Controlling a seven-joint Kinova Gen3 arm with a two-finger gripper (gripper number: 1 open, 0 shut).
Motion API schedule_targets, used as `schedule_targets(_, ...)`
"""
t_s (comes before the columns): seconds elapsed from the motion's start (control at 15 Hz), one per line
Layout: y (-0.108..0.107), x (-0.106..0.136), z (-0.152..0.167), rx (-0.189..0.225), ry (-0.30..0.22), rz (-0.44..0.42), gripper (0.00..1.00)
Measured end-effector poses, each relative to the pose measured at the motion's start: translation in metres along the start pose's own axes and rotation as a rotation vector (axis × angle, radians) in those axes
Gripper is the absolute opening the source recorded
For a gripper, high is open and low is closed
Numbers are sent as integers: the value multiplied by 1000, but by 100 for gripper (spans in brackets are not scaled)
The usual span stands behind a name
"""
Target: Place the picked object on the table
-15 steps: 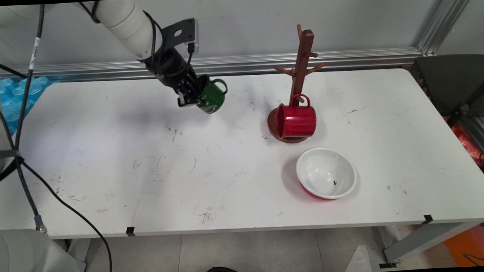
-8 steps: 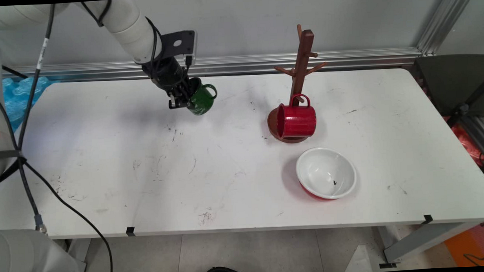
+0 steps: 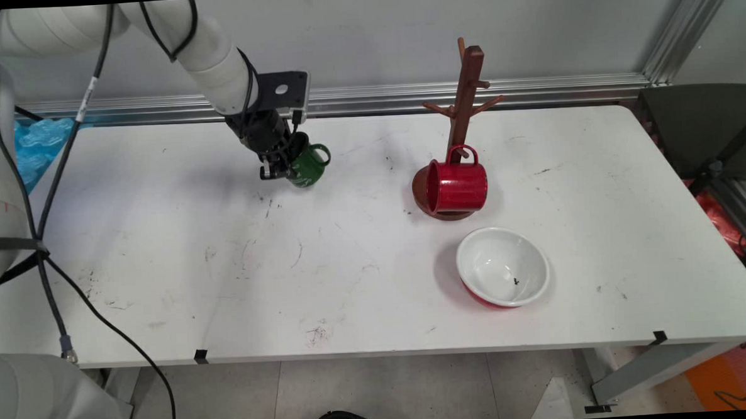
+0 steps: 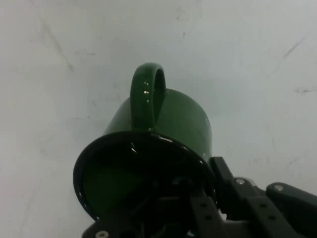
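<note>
Black two-finger gripper (image 3: 281, 165): clamped on rim of glossy green enamel mug (image 3: 307, 164), mug tilted, handle up, low over white table (image 3: 161, 256), left of brown wooden mug tree (image 3: 463, 105). Handling: keep grip firm; tilted rim could slip.

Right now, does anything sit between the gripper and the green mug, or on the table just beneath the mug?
Nothing visible does. The gripper is shut on the green mug at its rim, tilted, and the table right under it is bare.
</note>
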Motion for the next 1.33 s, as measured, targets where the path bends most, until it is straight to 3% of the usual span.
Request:
schedule_targets(0.87, 3, 10, 36, -5, -48, 3, 0)
schedule_targets(0.93, 3, 11, 37, -5, -47, 2, 100)
schedule_targets(1.33, 3, 19, 43, -4, -38, 0, 100)
